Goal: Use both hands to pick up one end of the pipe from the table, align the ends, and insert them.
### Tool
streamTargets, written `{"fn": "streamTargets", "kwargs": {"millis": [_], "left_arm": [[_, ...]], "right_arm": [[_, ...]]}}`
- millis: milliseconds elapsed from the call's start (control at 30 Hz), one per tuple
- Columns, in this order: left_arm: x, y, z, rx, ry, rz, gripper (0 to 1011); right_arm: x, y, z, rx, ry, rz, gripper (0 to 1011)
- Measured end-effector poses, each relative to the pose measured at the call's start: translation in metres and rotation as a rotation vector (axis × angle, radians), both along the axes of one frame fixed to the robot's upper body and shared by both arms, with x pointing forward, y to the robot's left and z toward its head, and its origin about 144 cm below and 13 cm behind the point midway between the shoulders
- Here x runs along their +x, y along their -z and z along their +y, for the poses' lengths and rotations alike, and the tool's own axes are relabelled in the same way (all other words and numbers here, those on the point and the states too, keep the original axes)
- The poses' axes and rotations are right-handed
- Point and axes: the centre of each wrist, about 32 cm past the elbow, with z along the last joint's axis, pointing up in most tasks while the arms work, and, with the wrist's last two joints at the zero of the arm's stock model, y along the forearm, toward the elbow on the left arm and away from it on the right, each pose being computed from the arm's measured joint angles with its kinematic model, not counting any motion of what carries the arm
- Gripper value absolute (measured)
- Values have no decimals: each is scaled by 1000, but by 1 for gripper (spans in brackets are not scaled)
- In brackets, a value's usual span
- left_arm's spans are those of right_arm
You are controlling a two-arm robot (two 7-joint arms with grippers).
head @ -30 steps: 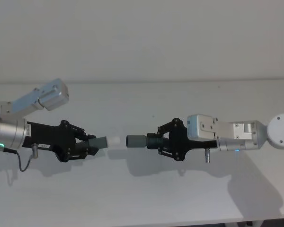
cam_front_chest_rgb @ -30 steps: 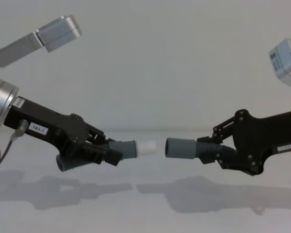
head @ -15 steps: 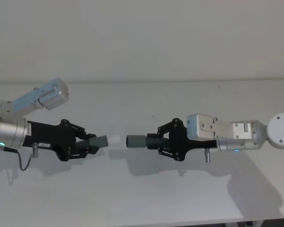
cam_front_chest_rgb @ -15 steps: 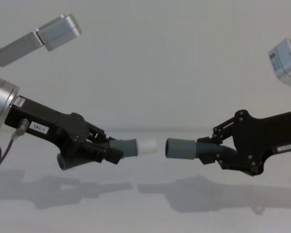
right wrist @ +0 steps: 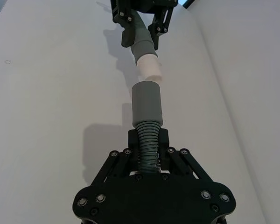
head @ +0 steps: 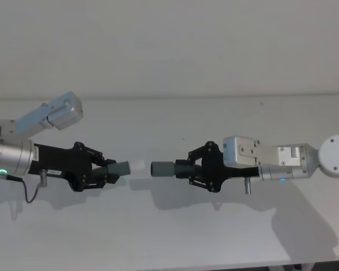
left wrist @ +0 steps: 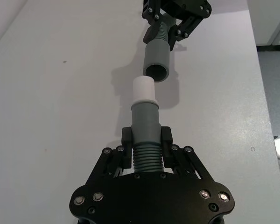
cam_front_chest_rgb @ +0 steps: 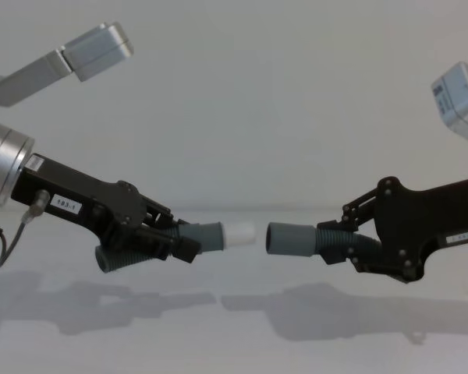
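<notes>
We're at the align step: both pipe pieces are up off the counter (head: 175, 237), facing each other w/ a small gap between them. Left claw (head: 104, 172) pinches the rear of the smooth grey section of the white-tip piece (cam_front_chest_rgb: 210, 235); right claw (head: 195, 169) pinches the ribbed middle of the cuff piece (cam_front_chest_rgb: 296, 238). In the chest view the white tip (cam_front_chest_rgb: 240, 232) sits just beside the open cuff (cam_front_chest_rgb: 279, 238), not touching, approx level. In the left wrist view the tip looks slightly off the cuff mouth's axis. Next, we judge, needs a small lateral trim, then a straight push together. No containers here; the cuff mouth is the only 1 receiving anything, and it's empty.
</notes>
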Motion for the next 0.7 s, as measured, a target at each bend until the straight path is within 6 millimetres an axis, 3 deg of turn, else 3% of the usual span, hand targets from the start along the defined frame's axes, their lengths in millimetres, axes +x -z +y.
{"fn": "streamTargets", "kwargs": {"millis": [700], "left_arm": [[1,-1,-3,-8,3,32,321]], "right_arm": [[0,0,0,0,0,-1,214]]}}
